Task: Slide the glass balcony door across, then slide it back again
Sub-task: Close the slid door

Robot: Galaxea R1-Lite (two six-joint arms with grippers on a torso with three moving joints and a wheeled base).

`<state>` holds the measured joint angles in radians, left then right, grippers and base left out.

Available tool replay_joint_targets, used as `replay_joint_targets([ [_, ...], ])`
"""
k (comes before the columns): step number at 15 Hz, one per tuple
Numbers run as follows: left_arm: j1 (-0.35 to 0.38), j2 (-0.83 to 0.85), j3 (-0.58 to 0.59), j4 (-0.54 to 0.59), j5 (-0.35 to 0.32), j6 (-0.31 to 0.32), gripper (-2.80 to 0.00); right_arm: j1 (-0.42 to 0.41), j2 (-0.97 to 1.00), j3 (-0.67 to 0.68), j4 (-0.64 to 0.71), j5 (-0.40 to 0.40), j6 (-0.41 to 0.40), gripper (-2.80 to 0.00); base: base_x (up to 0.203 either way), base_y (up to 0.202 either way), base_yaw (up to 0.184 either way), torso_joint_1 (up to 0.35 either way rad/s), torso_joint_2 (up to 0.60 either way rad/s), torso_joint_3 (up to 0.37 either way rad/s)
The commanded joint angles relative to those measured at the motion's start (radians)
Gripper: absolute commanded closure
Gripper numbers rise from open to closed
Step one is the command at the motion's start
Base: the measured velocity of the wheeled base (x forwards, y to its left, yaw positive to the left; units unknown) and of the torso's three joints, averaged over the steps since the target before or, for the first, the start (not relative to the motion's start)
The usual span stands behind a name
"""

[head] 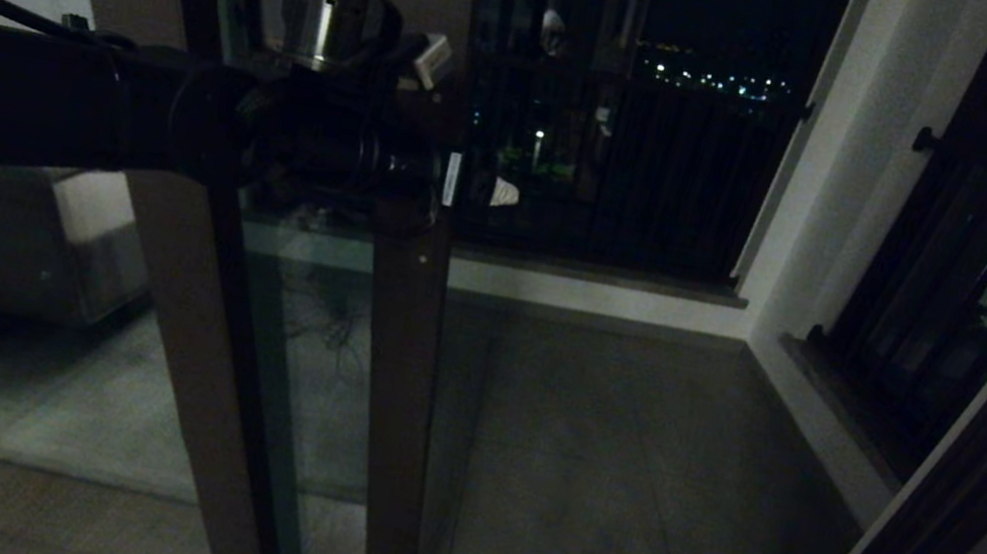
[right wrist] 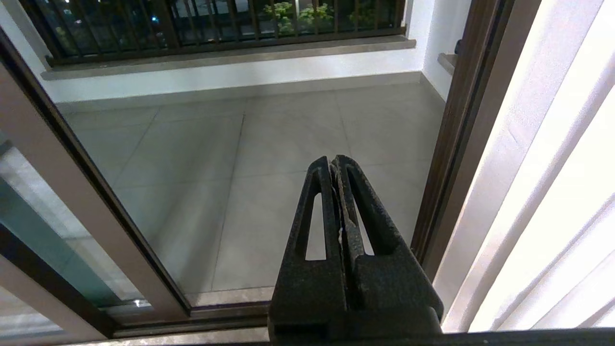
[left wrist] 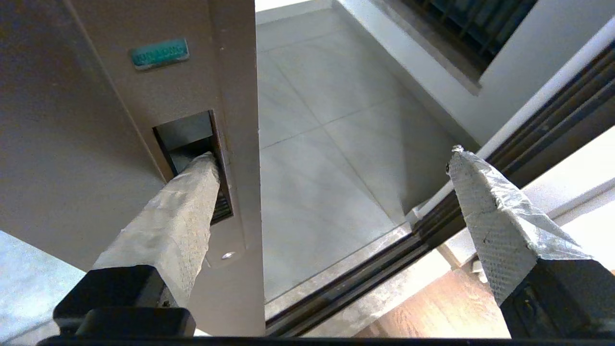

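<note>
1. The glass balcony door [head: 394, 381] is standing left of the open doorway, its brown stile smooth and matte.
2. The tiled balcony floor [head: 600, 479] is lying behind, with a barred railing [head: 664, 175].
3. The left gripper [left wrist: 331, 158] is spreading wide; one textured grey finger [left wrist: 182, 211] is sitting in the recessed handle slot [left wrist: 192, 144].
4. The right gripper [right wrist: 335, 166] is pointing at the doorway, its black ribbed fingers pressed together.

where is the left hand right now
In the head view the left hand is at the glass balcony door's stile, left of centre, open, one finger in its handle slot.
</note>
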<state>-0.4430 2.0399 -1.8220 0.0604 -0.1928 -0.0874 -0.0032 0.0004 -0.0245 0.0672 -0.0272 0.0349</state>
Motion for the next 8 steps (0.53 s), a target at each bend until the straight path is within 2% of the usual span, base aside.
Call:
replay_joint_targets([
  [1,-0.010,0.020,-0.020,0.004,-0.001,-0.002,-2.80,0.000,0.001,-0.001,0.000,-0.001,0.000,0.00,0.000,0.000,0.000,0.000,0.00,0.000],
  [8,-0.030,0.039,-0.031,0.002,0.001,-0.002,-2.80,0.000,0.001,0.000,0.000,0.000,0.000,0.00,0.000,0.000,0.000,0.000,0.00,0.000],
])
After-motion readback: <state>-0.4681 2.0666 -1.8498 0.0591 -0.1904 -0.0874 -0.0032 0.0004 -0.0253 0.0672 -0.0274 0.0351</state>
